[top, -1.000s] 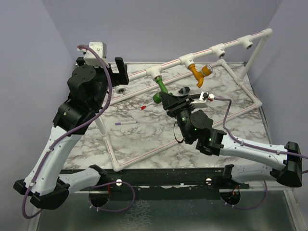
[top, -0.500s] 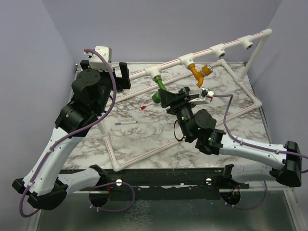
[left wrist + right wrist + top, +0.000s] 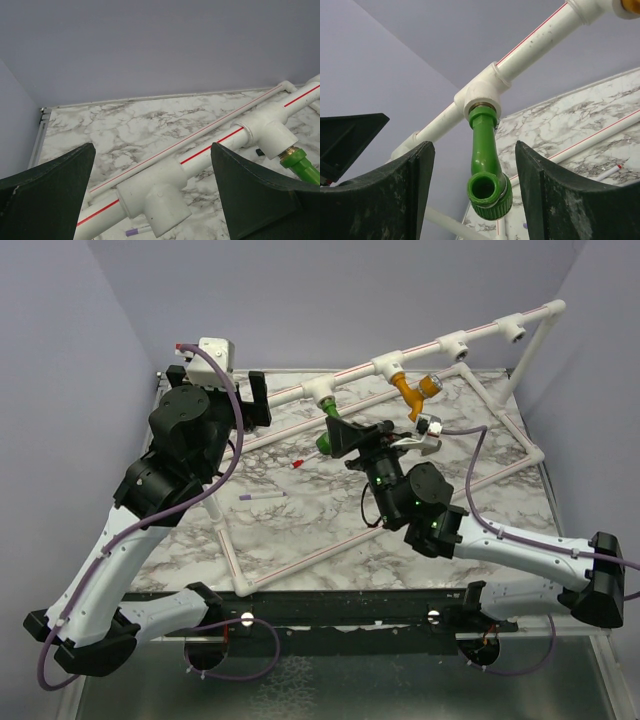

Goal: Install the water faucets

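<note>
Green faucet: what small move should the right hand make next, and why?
Probably close the right hand on the faucet. The green faucet hangs from its T-socket, and the open fingers stand apart from it on both sides, so the hand holds nothing.
</note>
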Controlling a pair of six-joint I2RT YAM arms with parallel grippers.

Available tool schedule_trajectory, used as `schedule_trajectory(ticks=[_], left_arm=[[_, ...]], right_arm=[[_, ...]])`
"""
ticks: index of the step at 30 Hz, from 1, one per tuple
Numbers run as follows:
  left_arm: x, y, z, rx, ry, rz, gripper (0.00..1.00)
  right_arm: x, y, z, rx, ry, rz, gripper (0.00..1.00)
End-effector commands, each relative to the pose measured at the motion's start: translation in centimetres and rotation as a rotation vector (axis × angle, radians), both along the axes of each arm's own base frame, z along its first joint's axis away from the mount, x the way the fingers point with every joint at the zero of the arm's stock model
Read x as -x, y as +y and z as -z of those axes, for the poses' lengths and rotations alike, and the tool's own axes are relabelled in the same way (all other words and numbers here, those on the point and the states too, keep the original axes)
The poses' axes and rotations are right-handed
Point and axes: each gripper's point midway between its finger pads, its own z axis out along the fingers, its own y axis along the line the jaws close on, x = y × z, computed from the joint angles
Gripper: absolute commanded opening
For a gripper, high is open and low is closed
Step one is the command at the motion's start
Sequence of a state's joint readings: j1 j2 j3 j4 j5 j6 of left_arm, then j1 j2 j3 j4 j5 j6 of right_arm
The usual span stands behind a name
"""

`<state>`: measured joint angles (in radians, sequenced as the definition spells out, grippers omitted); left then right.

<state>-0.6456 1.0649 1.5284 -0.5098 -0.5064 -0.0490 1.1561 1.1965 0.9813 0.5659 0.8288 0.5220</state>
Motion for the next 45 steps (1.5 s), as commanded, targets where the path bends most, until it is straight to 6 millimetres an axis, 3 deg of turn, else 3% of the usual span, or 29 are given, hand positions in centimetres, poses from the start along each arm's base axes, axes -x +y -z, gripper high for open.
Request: schedule_trajectory(ticks=[1,9,17,23,32,45], left_arm=[[0.4,0.6,-0.6,0.0,-0.027,-0.023,0.99],[0.7,0.6,-0.6,-0.009,-0.034,-0.023,0.99],[1.1,0.6,-0.8,-0.015,-0.043,-0.022,0.99],[1.2,0.7,-0.9,-0.013,-0.048,-0.027,0.99],[1.5,0.8,-1.0,-0.006,-0.055,-0.026,0.99],[2.0,0.7,-1.1,-0.001,-0.061,-0.018,0.99]], right_arm=[[-0.7,1.1,0.2,0.026,0.026,0.005,0.69],[-1.6,1.5,1.4,0.062,0.064,0.057,0.59],[-1.7,2.0,2.6,0.03,0.117,0.05,0.43],[-1.3,2.5,2.7,-0.078,0.161,0.004,0.01],[-0.7,3.1,3.8,-0.368,0.282,-0.065,0.0],[0.1,3.3,2.4,-0.647,0.341,-0.159,0.0]])
